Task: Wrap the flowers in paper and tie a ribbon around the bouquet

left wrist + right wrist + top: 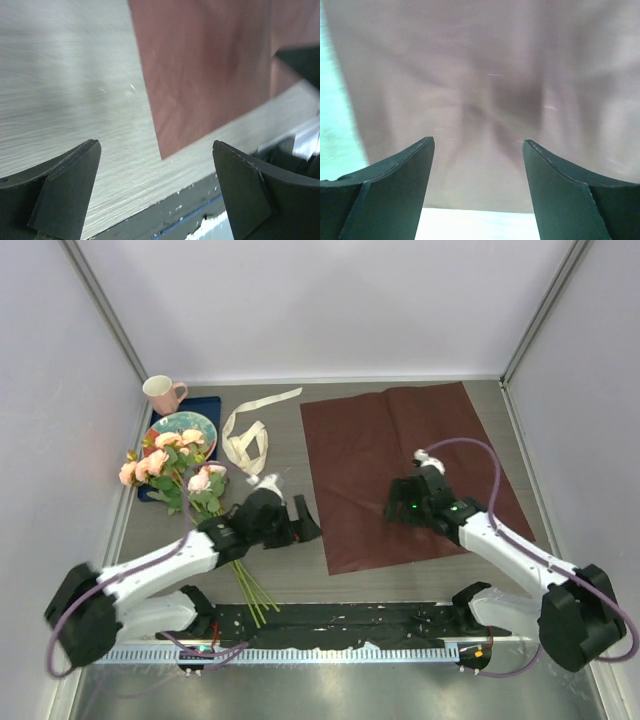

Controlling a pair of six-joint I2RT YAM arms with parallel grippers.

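Note:
The deep-red paper (pixel 400 465) lies flat on the table right of centre. The flowers (pixel 170 465), pale pink roses with green leaves, lie at the left, their thin stems running toward the near edge. The cream ribbon (pixel 250 435) lies looped between the flowers and the paper. My left gripper (pixel 308 520) is open, low over bare table just left of the paper's near-left corner (pixel 161 157); nothing is between its fingers (pixel 65 190). My right gripper (pixel 394 505) hovers open over the paper (pixel 480 75), empty.
At the far left a pink mug (pixel 163 393) stands beside a teal plate (pixel 185 425) on a dark blue tray (pixel 207 405). Pale walls enclose the table on three sides. A black rail (pixel 330 620) runs along the near edge.

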